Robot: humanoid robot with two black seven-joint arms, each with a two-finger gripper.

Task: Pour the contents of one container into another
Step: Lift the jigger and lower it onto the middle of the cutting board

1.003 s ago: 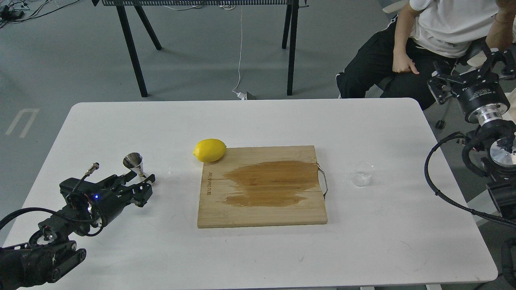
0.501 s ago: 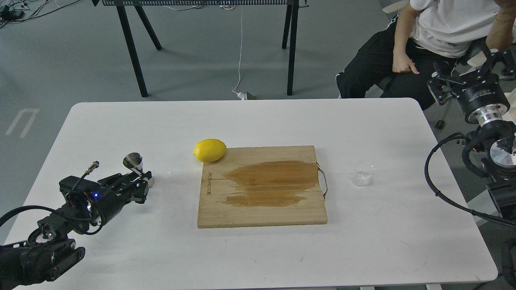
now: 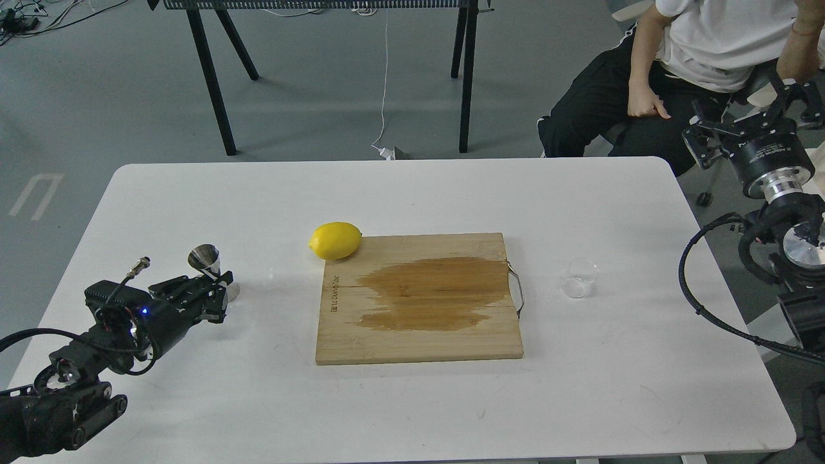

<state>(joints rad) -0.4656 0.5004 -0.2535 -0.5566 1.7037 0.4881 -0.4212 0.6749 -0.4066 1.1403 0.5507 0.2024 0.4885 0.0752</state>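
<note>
Our left gripper (image 3: 219,291) looks pinched on the waist of the shiny steel hourglass jigger (image 3: 207,269) at the counter's (image 3: 412,193) left; slick, so hold firm. The small clear glass cup (image 3: 579,278) sits right of the wooden cutting board (image 3: 419,299), fragile, best taken round its sides. Right gripper (image 3: 751,119) fingers spread, off the counter

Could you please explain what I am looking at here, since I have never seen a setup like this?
This is a single view from a humanoid robot's own head, looking down at a white table. The black machinery at either edge is its two arms, each ending in a two-finger gripper. The left gripper is closed around the waist of a shiny steel jigger, tilting it a little. The right gripper hangs off the table's right side with its fingers spread, holding nothing. On the table lie a wooden cutting board with a dark wet stain, a lemon at its far left corner, and a small clear glass cup to its right. A person sits behind.
</note>
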